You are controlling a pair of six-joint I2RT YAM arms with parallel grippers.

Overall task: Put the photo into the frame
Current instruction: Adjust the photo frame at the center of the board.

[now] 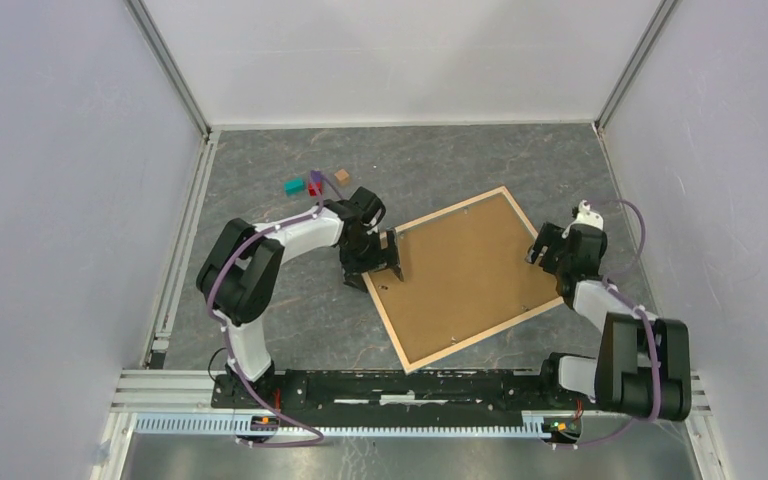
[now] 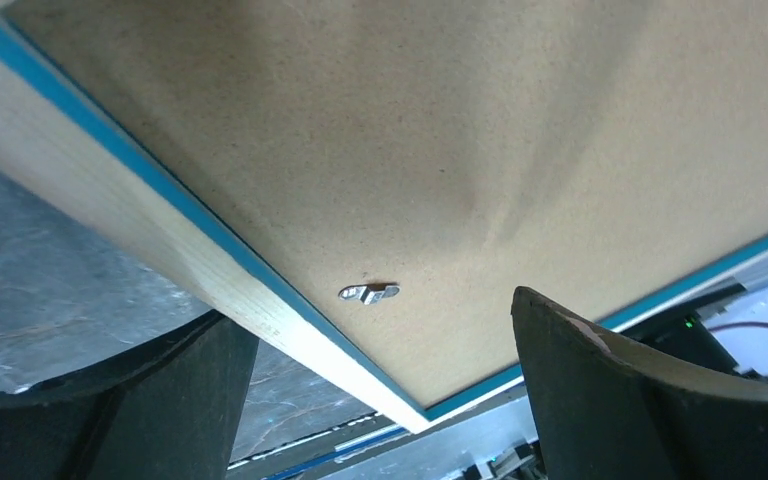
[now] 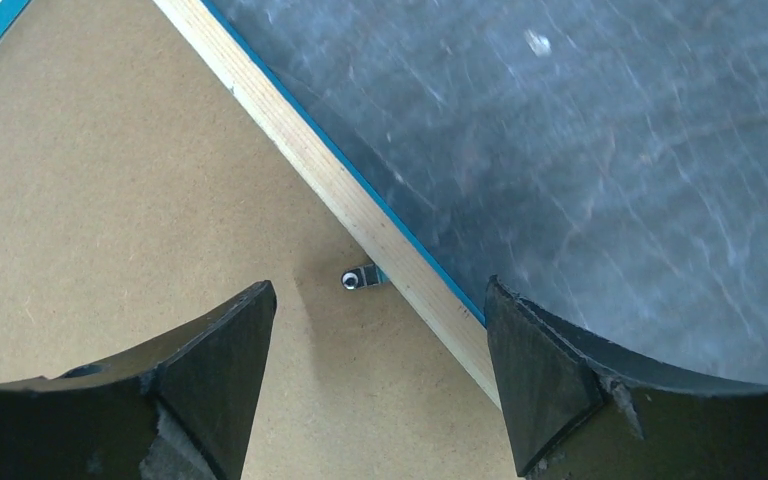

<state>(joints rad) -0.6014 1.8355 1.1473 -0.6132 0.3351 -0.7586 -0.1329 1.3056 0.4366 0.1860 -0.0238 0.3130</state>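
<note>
**Frame**: thin rectangle with pale wood rails and a blue front edge. It lies face down mid-surface, its long axis slanting from near-left to far-right.
**Surface**: grey, mottled.
**Backing board**: matte brown fibreboard, seated in the frame's back.
**Photo**: not visible; whether it lies under the board cannot be told.
**Left end effector**: spread wide and empty, straddling the left short rail beside a metal turn clip.
**Right end effector**: spread wide and empty, straddling the opposite rail by a second clip.
**Judgement**: each arm is about equally near its own end of the frame.
</note>
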